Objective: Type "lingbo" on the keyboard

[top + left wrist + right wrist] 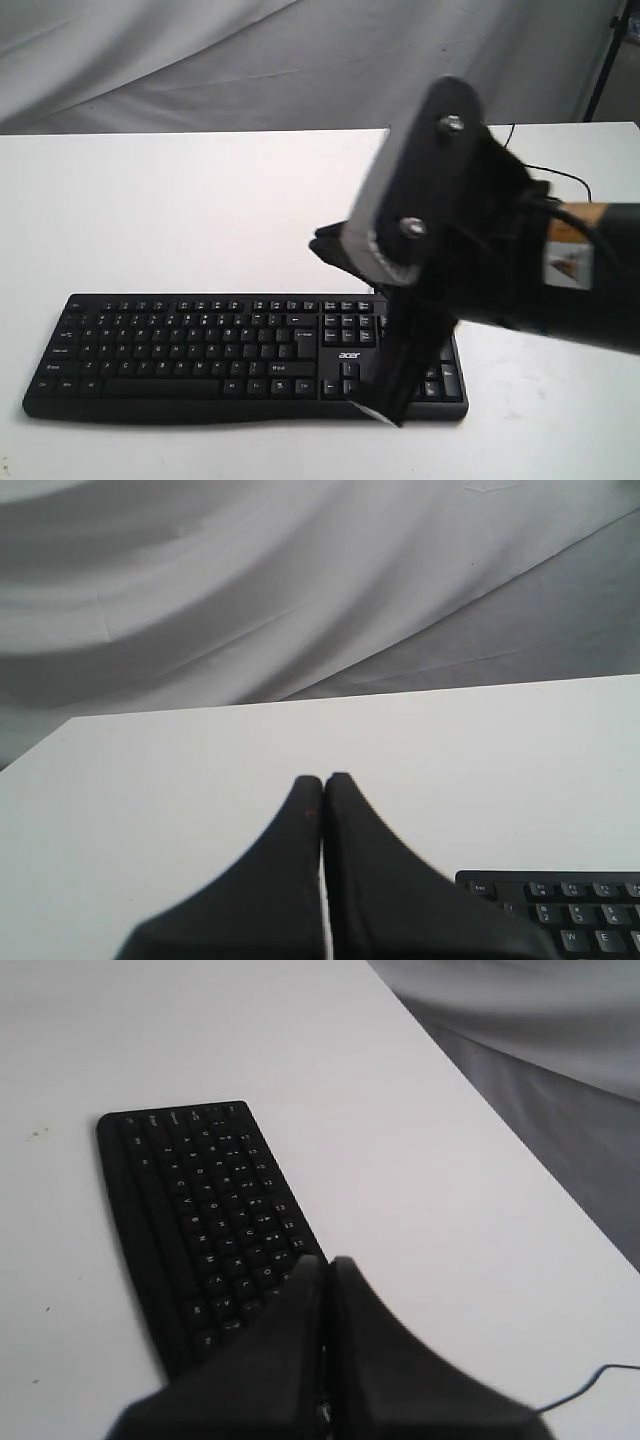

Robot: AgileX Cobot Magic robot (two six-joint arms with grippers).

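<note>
The wide black keyboard (180, 345) with white legends and an "acer" logo lies along the front of the white table (180, 200). My right gripper (325, 245) is shut on nothing and hovers above the keyboard's far edge, near its right half. The right arm hides most of the number pad. In the right wrist view the shut tips (328, 1260) sit over the keyboard's (200, 1210) edge keys. My left gripper (323, 777) is shut and empty above bare table, and a corner of the keyboard (580, 910) shows beside it. The left gripper is outside the exterior view.
A thin black cable (560, 175) runs over the table behind the right arm, and a cable (590, 1380) also shows in the right wrist view. Grey cloth (200, 60) hangs behind the table's far edge. A dark stand leg (605, 60) is at the back right.
</note>
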